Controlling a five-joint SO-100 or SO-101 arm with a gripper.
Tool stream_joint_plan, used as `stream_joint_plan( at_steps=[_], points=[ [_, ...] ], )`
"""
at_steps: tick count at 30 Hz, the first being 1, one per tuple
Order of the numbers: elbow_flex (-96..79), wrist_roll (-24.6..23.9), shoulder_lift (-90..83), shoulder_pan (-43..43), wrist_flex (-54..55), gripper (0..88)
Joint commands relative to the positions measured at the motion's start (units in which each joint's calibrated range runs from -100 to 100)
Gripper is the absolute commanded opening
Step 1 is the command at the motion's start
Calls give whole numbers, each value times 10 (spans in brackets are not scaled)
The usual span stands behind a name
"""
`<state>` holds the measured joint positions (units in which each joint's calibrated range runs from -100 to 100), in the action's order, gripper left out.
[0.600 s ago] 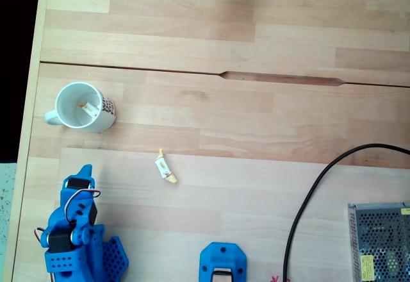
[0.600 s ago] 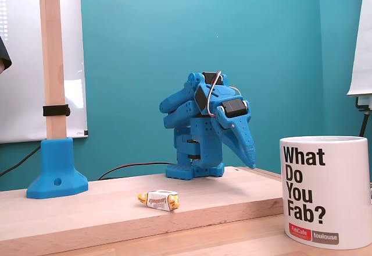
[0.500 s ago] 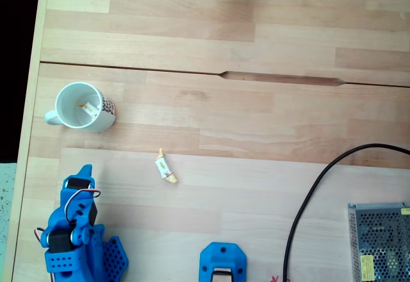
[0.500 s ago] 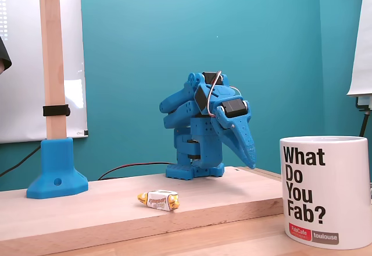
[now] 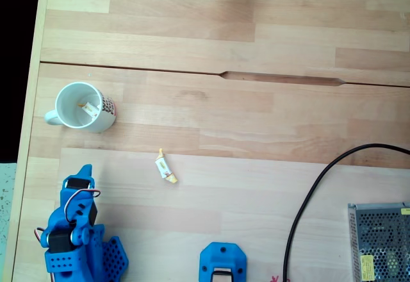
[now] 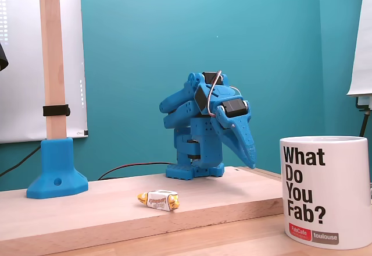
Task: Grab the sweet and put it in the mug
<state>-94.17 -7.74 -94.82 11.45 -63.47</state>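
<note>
The grab has not started yet, I think. The sweet (image 5: 166, 167) lies flat on the table (image 5: 256, 122), a little left of the middle in the fixed view from above. In the fixed view from the side, the sweet (image 6: 158, 200) sits low in the frame, near the front edge of a raised wooden board. Nothing touches it.

The blue arm is folded up in the lower left corner of the view from above. Its tool (image 5: 82, 174) points up the frame, toward the mug (image 5: 82, 106). From the side, the tool (image 6: 250, 162) hangs down at the right of the folded arm, above the board. It looks closed or nearly closed, with no clear gap between its two parts. It holds nothing and touches nothing.

The mug stands in the left part of the view from above, well apart from the sweet. Something small and pale, maybe another sweet, already lies inside it. In the side view the mug (image 6: 322, 192) fills the lower right corner.

Next, the arm would need to unfold, open the tool wide, and reach down over the sweet. The sweet is tiny and lies at a slant, so the tool should turn to close across its thin middle.
</note>
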Motion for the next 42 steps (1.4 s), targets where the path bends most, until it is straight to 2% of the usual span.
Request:
stream_joint_plan(
  at_steps=[1, 14, 27, 36, 42],
  points=[
    [54, 2, -4, -5, 6, 30],
    [105, 2, -4, -6, 6, 30],
    [258, 3, -3, -6, -4, 31],
    [278, 61, 0, -16, -41, 32],
    [291, 68, 2, -72, -90, 32]
  ],
)
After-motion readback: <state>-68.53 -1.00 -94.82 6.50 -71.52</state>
